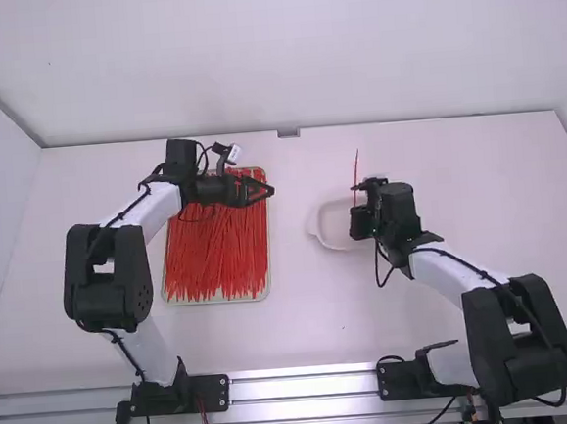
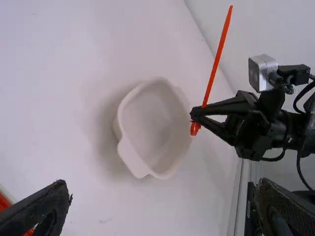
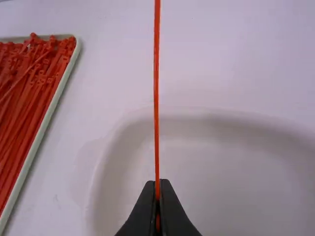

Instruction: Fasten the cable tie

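Note:
My right gripper (image 3: 157,188) is shut on the lower end of a red cable tie (image 3: 157,88), which stands upright as a straight strip. The high view has this gripper (image 1: 359,209) over the far rim of a white bowl (image 1: 330,230), with the tie (image 1: 357,171) pointing up. The left wrist view shows the tie (image 2: 216,64) from the side, its head just below the right gripper (image 2: 197,118), above the bowl (image 2: 152,130). My left gripper (image 1: 254,189) is open and holds nothing, over the far end of a tray (image 1: 266,272) heaped with red cable ties (image 1: 217,247).
The tray (image 3: 60,86) of ties (image 3: 24,83) lies left of the bowl (image 3: 206,122), with bare white table between them. A white wall bounds the table at the back. Both fingers (image 2: 44,209) of my left gripper show at the picture's edges.

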Motion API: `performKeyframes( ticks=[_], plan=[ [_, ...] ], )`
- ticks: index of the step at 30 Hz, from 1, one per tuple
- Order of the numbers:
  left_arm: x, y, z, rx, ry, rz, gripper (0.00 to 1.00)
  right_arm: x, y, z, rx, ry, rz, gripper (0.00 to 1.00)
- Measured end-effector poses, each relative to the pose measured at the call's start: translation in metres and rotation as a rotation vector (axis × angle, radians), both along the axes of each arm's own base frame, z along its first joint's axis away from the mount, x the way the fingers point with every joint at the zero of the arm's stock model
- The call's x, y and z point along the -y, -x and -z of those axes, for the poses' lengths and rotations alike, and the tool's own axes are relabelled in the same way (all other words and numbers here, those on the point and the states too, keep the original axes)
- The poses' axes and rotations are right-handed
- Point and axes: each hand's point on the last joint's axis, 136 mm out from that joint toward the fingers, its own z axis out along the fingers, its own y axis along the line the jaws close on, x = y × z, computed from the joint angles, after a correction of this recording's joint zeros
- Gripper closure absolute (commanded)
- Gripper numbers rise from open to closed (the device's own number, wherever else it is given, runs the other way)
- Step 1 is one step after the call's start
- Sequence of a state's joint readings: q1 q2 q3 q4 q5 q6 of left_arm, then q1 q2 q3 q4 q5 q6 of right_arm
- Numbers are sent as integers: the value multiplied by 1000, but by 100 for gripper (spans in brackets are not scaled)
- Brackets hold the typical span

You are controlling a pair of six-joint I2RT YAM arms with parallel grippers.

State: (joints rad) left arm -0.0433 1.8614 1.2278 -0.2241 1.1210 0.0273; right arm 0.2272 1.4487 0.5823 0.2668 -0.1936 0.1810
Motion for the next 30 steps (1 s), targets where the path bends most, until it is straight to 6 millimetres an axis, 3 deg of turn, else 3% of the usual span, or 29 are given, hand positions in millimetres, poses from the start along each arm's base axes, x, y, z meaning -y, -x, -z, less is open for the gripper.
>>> performKeyframes(
  ticks=[13, 23, 28, 30],
  plan=[
    [0, 0, 0, -1, 0, -1, 1, 0, -8, -2, 34, 4, 10, 100],
    [0, 0, 0, -1, 0, -1, 1, -5, -14, 39, -35, -24, 17, 100],
    [0, 0, 0, -1, 0, -1, 1, -9, -13, 41, -48, -44, 7, 100],
    [0, 0, 0, -1, 0, 0, 1, -11, -12, 41, -51, -51, 2, 91]
  ],
)
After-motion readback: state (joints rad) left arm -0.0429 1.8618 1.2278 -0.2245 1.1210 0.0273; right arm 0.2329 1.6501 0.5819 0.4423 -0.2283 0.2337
